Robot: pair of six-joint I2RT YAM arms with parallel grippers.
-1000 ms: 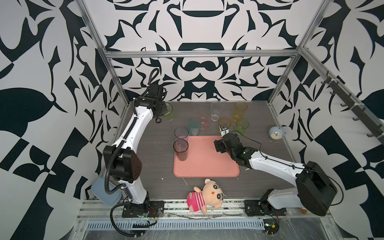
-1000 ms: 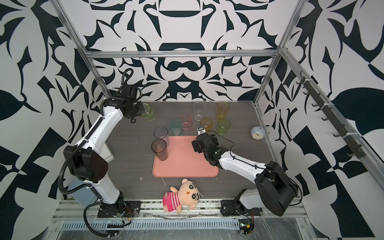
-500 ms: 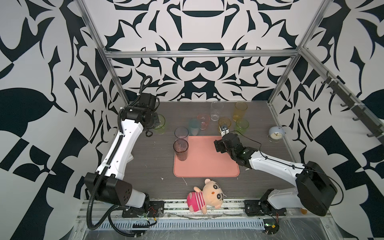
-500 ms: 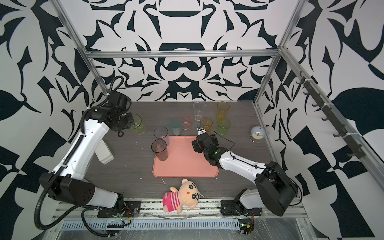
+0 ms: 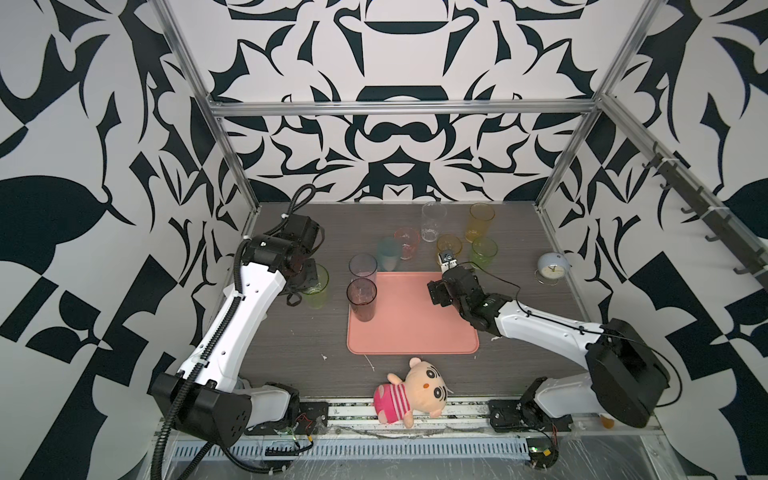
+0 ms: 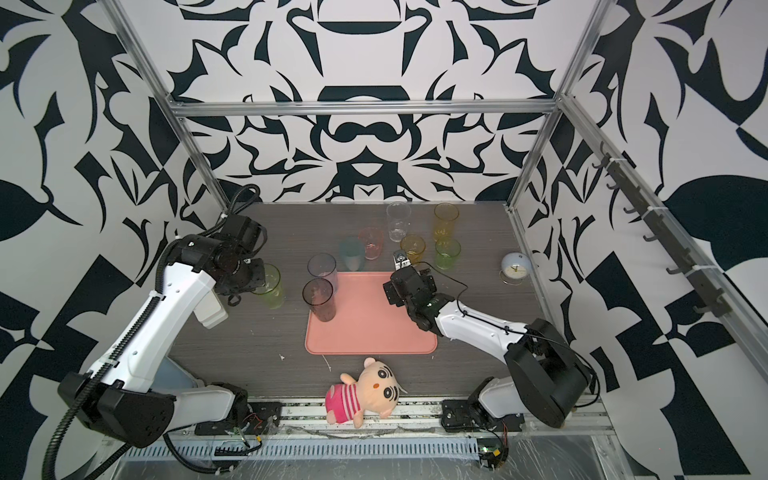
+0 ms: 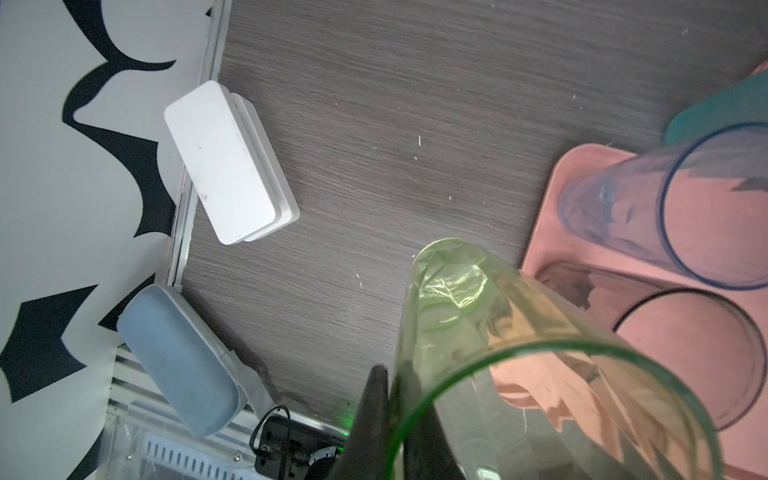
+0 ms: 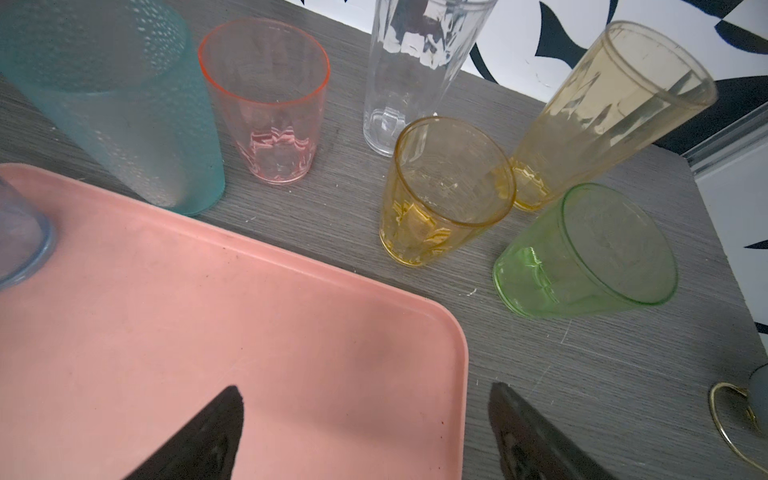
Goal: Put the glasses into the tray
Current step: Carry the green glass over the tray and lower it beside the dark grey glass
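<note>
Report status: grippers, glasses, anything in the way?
Left gripper shut on tall green glass, left of tray. Right gripper open at tray's far right corner. Blue-grey glass and smoky glass on tray's left edge, between green glass and free space.

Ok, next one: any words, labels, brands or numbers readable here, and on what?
No readable text anywhere.
Clock dial: marks too small to read.
White box, tray, plush doll: no print visible.
</note>
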